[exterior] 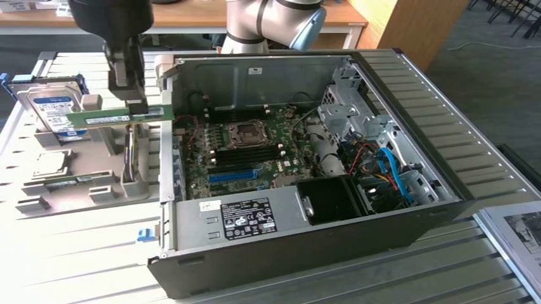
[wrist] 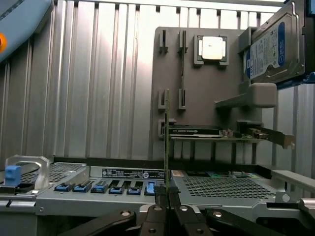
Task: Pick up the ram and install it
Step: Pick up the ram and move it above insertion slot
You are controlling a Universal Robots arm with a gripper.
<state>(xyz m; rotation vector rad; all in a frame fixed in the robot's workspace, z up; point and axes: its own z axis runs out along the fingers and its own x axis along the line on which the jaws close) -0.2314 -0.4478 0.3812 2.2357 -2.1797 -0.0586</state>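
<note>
The ram [exterior: 127,116] is a thin green stick held level in the air above the grey parts holder [exterior: 80,190], just outside the open computer case on the exterior view's left. My gripper [exterior: 137,107] is shut on it from above. In the wrist view the ram [wrist: 167,142] shows edge-on as a thin line rising from between my closed fingertips [wrist: 167,195]. The motherboard [exterior: 245,152] lies inside the case with dark memory slots [exterior: 245,155] near the processor socket.
A hard drive [exterior: 52,107] leans at the back of the holder, and a processor chip [exterior: 49,164] lies on it. The case's metal wall [exterior: 169,126] stands between the ram and the motherboard. The power supply [exterior: 245,215] and cables [exterior: 384,168] crowd the case's near side.
</note>
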